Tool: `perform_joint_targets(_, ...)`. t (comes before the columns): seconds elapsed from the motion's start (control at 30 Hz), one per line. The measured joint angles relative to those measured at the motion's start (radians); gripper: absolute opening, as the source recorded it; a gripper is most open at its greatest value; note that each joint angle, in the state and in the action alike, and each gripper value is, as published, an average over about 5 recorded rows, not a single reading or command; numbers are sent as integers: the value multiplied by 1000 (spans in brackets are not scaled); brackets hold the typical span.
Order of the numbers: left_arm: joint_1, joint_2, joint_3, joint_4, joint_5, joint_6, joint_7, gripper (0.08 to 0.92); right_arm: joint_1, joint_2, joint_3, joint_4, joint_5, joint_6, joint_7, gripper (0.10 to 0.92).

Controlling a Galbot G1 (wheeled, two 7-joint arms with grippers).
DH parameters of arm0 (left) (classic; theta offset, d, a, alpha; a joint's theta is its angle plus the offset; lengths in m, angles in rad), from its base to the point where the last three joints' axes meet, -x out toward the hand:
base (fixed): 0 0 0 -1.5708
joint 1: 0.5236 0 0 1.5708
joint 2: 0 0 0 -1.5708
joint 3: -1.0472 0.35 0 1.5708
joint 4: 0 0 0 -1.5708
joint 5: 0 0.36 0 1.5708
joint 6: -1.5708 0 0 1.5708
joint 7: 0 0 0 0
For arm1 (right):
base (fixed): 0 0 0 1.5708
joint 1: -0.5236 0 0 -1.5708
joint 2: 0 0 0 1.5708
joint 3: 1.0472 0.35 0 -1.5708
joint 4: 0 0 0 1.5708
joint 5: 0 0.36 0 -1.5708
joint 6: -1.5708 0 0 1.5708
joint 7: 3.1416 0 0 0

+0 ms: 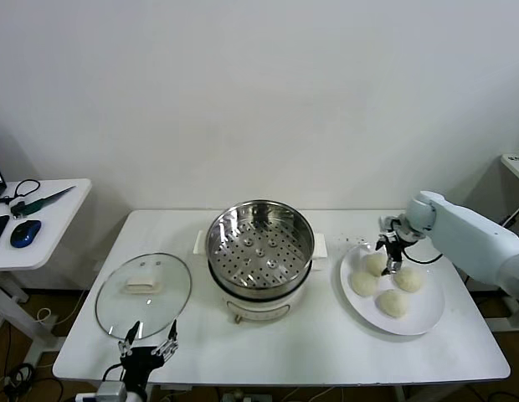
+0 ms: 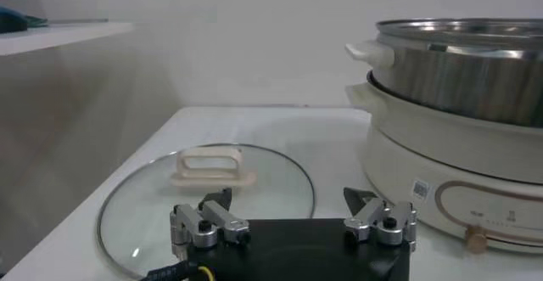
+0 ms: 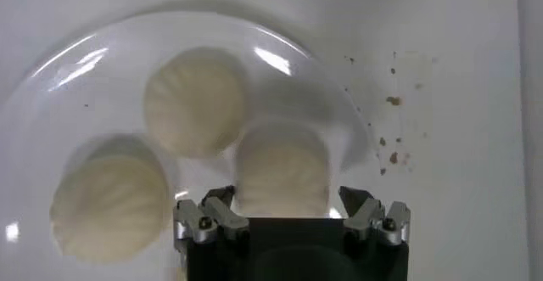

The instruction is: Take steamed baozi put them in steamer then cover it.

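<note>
Four steamed baozi (image 1: 392, 285) on white plate (image 1: 427, 320); rearmost bun (image 3: 282, 169) directly between right claw (image 3: 291, 209) fingers, jaws apart, not yet gripping. Close gently, squarely on bun's sides, avoiding neighbour bun (image 3: 196, 100) touching it. Steamer (image 1: 259, 244) empty, well aside. Left claw (image 2: 293, 216) open, idle just before cover (image 2: 208, 199) on worktop (image 1: 318, 343).

cover (image 1: 143, 293) left of steamer (image 1: 259, 251)

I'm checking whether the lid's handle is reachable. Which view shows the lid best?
The head view: the whole lid lies flat left of the steamer, handle up. The left wrist view shows it low and close, near edge hidden behind the left gripper. The right wrist view misses it.
</note>
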Motion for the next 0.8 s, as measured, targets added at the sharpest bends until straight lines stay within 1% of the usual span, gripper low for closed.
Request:
perform_joint_targets(0.13,3,-1,2,-2,0,-2,0,823,1,2,0,-4,-1,1,-6,703)
perform_joint_targets(0.3,8,-2,5,-4,0,-7,-1,823,17,-1,-4,4,9,8,-6,690)
perform_joint_targets(0.47,12,-5,8,-7,0,-9,-2,823,89,-12,-63,44,44,27,-15,688)
perform_joint_targets(0.63,14,-4,8,-15,0,-10,-2,823,257,-9,-200,136,103,82,-27,687)
perform_joint_targets(0.8,14,-3,12,-23,0,-9,-2,823,467,12,-349,289,161,170,-40,667)
